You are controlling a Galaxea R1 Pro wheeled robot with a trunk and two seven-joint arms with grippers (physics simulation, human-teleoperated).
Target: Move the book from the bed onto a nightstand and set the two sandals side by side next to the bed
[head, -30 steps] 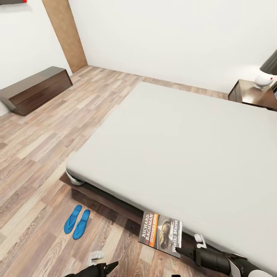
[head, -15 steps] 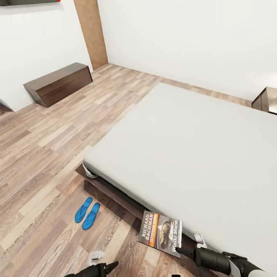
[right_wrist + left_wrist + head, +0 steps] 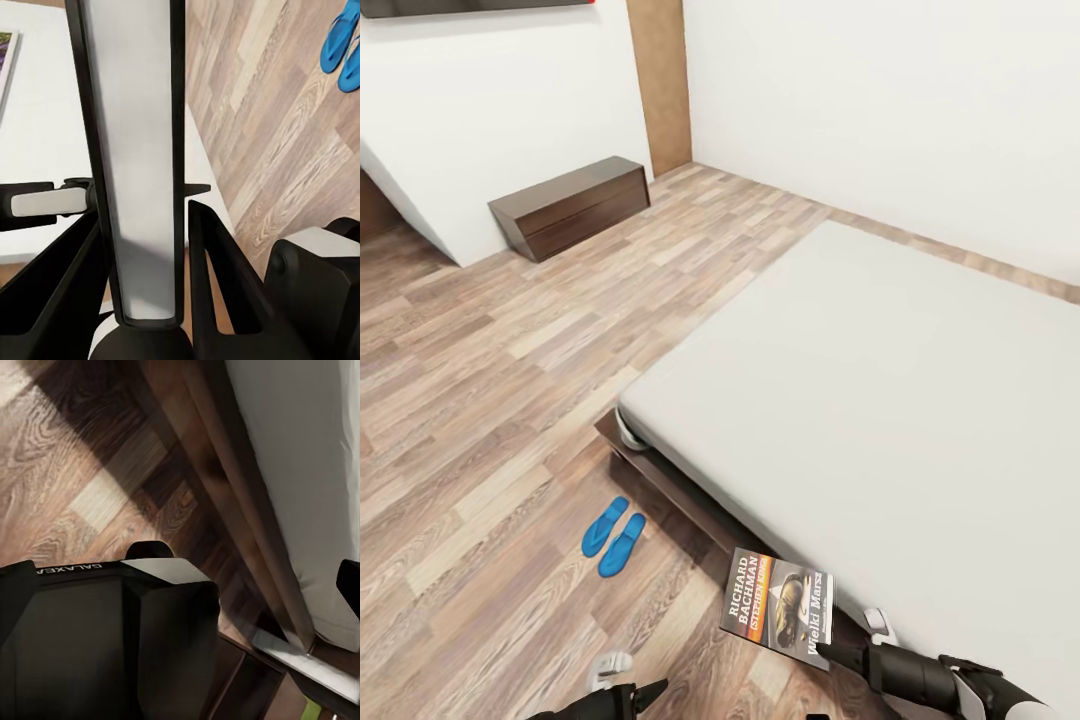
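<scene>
Two sandals point(image 3: 614, 534) lie side by side on the wood floor point(image 3: 480, 400), just off the bed point(image 3: 880, 400) corner. A dark dresser point(image 3: 570, 205) stands well beyond the bed against the white wall. Left gripper point(image 3: 622, 685) low, near the bed's frame; finger spacing cannot be told. Right gripper point(image 3: 828, 655) pinches the book point(image 3: 778, 602), held at the bed's near edge, cover up.
</scene>
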